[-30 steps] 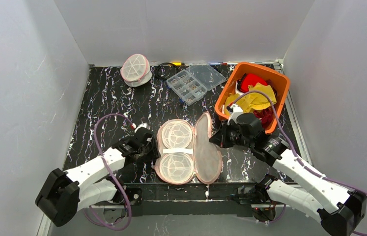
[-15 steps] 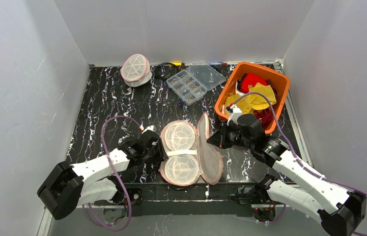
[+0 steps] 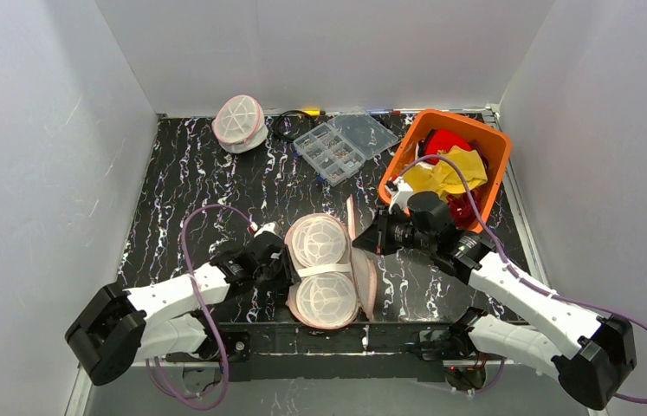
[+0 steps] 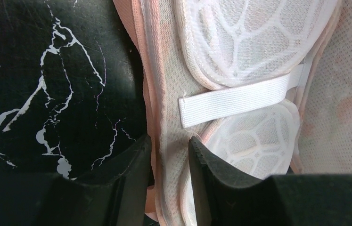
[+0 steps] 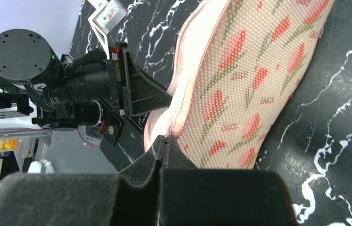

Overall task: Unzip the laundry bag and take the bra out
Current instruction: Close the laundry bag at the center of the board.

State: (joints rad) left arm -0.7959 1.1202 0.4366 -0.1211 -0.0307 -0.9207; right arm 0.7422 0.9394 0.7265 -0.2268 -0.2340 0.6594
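Top view: the laundry bag [image 3: 324, 269] is lying unzipped on the tabletop [image 3: 216, 191] at the near edge, between the two arms. Its flap [image 3: 359, 260] is standing almost on edge. The left hand [image 3: 281, 264] is at the bag's left rim and the right hand [image 3: 363, 241] is at the flap. A round mesh pod [image 3: 239, 121] is sitting well apart at the back left.

Left wrist view: the fingers [image 4: 136, 155] are narrowly apart, straddling the pink rim [image 4: 148, 70]. Fabric is filling the gap, so it looks like a grip. A white elastic strap [image 4: 237, 100] is crossing two white mesh cups [image 4: 254, 37]. Cannot tell if a bra is lying under them.

Right wrist view: the fingers are pressed together, pinching the floral flap's zip edge.

Judgement: the step in hand is folding the bag shut. The right hand should be drawing the flap up and over while the left is pinning the base flat. Otherwise the whole bag is likely sliding. The strap probably needs clearing before anything is coming out.
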